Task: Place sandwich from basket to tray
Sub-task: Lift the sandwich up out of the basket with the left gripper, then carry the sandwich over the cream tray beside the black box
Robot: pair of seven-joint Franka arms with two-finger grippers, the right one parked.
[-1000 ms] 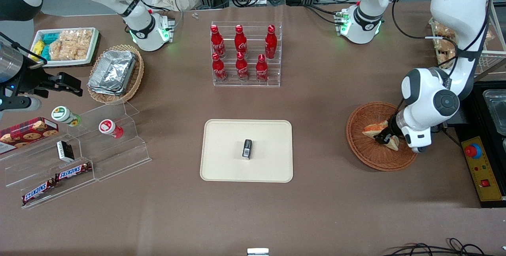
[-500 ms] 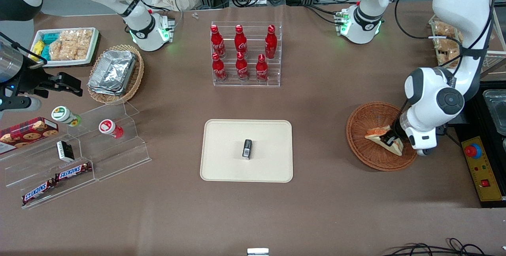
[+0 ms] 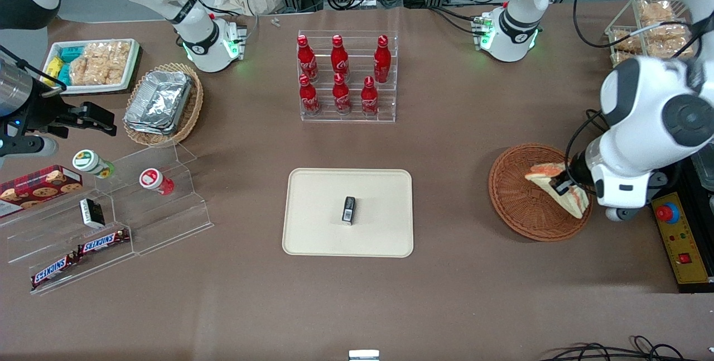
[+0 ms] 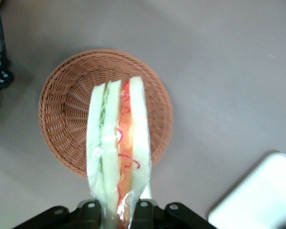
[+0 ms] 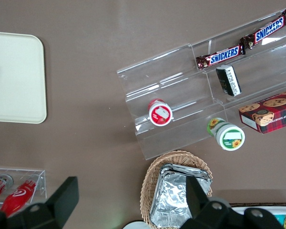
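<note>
My gripper (image 3: 562, 189) has its fingers clamped on the sandwich (image 3: 559, 188), held clear above the basket (image 3: 516, 199) at its edge toward my arm's end of the surface. I judge the lift done; next I must carry it to the tray (image 3: 318, 221), avoiding the small dark box (image 3: 349, 209) at its middle.

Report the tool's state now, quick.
Left arm's tool: shut on the sandwich, holding it lifted above the basket.
</note>
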